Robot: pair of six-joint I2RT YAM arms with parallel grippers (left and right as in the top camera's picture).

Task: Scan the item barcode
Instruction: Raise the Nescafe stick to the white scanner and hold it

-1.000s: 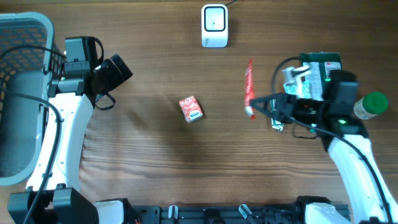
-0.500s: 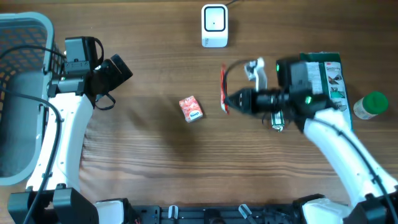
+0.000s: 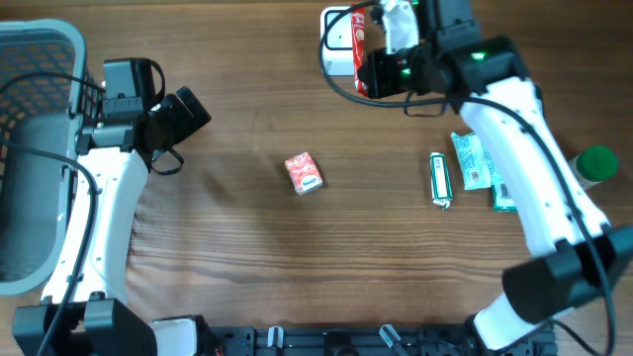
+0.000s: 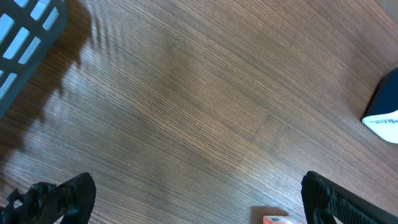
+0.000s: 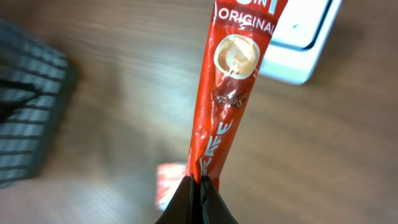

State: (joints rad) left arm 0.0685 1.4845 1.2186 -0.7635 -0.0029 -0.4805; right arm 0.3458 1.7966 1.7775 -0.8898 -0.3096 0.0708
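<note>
A long red coffee sachet (image 3: 358, 44) hangs over the white scanner (image 3: 336, 44) at the table's far edge. My right gripper (image 3: 365, 81) is shut on the sachet's lower end. In the right wrist view the sachet (image 5: 230, 93) stretches up from the right gripper (image 5: 200, 182), and its top crosses the scanner (image 5: 305, 37). My left gripper (image 3: 193, 111) hovers at the left, open and empty. Its fingers (image 4: 56, 196) stand far apart over bare wood.
A small red box (image 3: 304, 172) lies mid-table, also visible at the bottom edge of the left wrist view (image 4: 277, 219). A grey basket (image 3: 30, 59) sits far left. Green-and-white packets (image 3: 473, 160), a slim stick pack (image 3: 440, 178) and a green-capped bottle (image 3: 596, 163) lie at the right.
My right arm has carried the sachet from the middle right of the table up and leftward to the scanner. The left arm has not moved.
</note>
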